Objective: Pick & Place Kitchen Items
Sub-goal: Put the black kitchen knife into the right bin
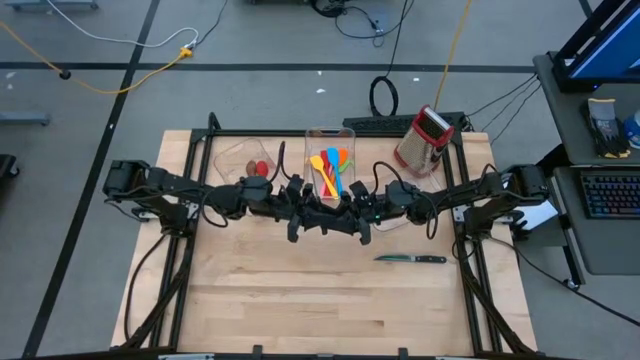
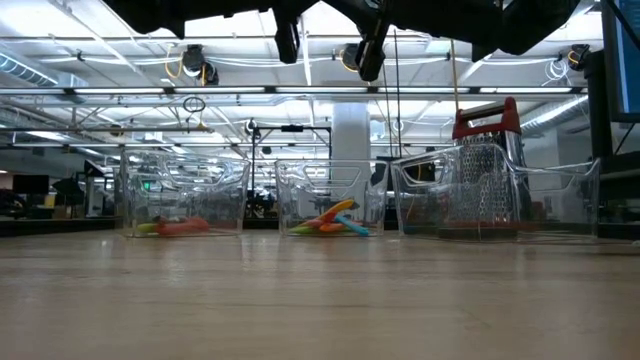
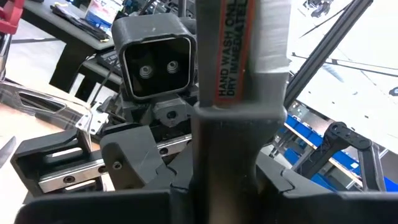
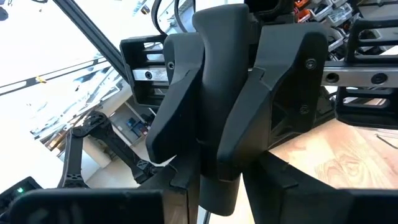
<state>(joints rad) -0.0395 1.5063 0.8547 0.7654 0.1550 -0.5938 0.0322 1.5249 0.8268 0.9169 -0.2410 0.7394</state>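
Two dark arms meet over the middle of the pale wooden table (image 1: 300,310), just near of the bins; between them they hold a black-handled knife with a labelled steel blade (image 3: 268,37) in the air, clear of the tabletop; the left gripper (image 3: 233,193) has its jaws narrow and pressed against the dark handle; the right gripper (image 4: 214,186) has its jaws narrow too, clamped on the same handle from the opposite side; a second black-handled knife (image 1: 410,258) lies flat on the wood near of the right gripper, apart from both arms; along the far edge stand three clear plastic bins; the left bin (image 1: 228,152) holds a few red and orange utensils (image 1: 262,168); the middle bin (image 1: 330,131) holds a bundle of orange, yellow, blue and green spatulas and spoons (image 1: 332,170); a red-topped metal box grater (image 1: 424,140) stands at the far right, and in the low view it shows inside the right bin (image 2: 560,200).
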